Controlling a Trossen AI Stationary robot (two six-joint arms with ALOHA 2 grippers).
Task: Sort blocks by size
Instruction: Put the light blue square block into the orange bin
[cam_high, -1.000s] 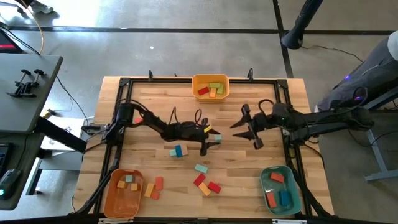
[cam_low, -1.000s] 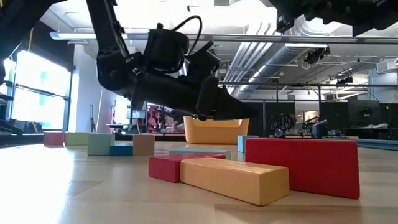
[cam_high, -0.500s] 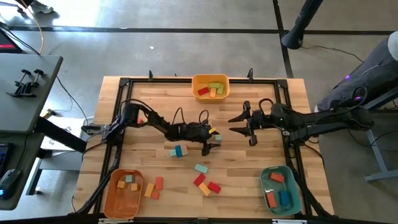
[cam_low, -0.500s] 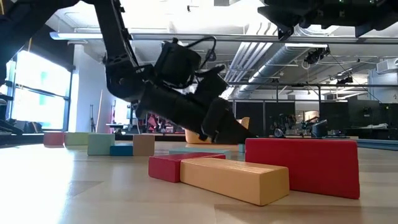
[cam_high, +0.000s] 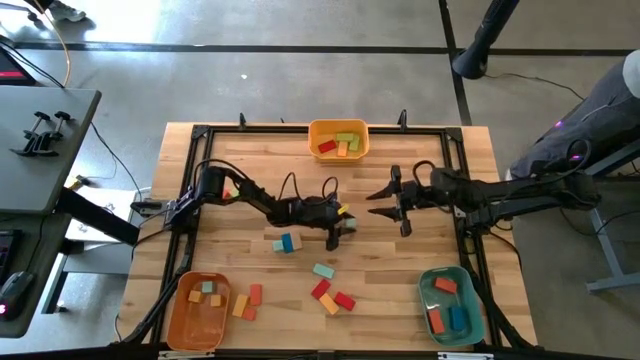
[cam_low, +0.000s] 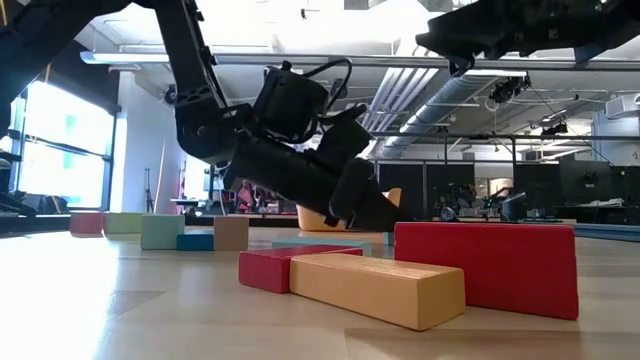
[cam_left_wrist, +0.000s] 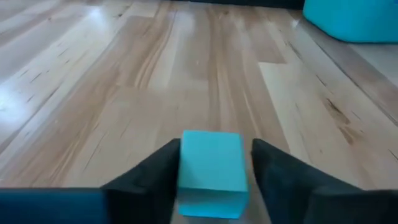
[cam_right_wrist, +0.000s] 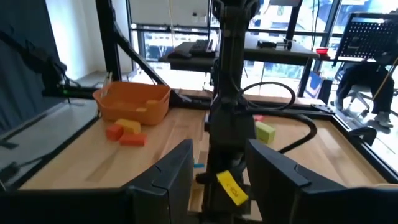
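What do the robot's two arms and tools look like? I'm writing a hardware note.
Both arms are dark, slim, jointed links. The left arm carries looping black cables and a small yellow tag near its tool. The right arm has a cable loop by the wrist; its tool ends in two dark, tapered fingers.

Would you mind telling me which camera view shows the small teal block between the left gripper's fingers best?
The left wrist view: the small teal block fills the gap between the left gripper fingers. The high view shows only a speck; the low view hides it behind the arm.
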